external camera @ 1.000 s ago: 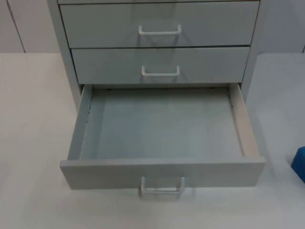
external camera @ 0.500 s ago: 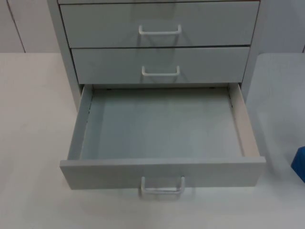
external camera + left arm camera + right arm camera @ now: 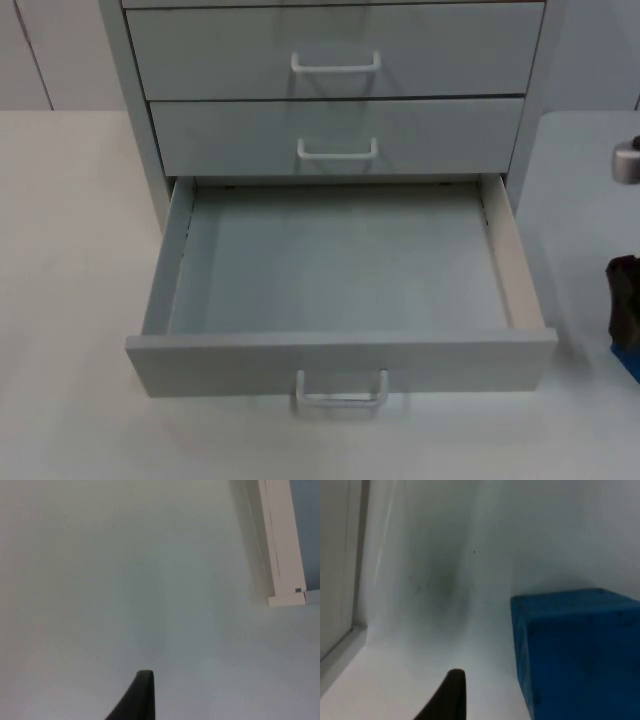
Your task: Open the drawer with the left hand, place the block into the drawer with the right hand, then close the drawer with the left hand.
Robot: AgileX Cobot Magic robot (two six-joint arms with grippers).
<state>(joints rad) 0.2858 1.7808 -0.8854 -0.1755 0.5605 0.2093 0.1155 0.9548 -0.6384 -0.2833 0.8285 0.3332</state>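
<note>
Blue block (image 3: 577, 650) sits just beside the right tool (image 3: 625, 300), finger spread untellable; drawer (image 3: 340, 350) open.

I'm working in what looks like a lab or office test bench: a plain white table top (image 3: 70, 300) fills the lower frame, a grey drawer cabinet (image 3: 335, 90) with white handles stands at upper centre, and a pale grey partition wall (image 3: 45, 55) closes the upper left.

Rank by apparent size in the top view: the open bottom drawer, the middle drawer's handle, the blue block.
1. Open bottom drawer.
2. Middle drawer's handle.
3. Blue block: cut off at the edge beneath the right gripper, so this is unsure.
</note>
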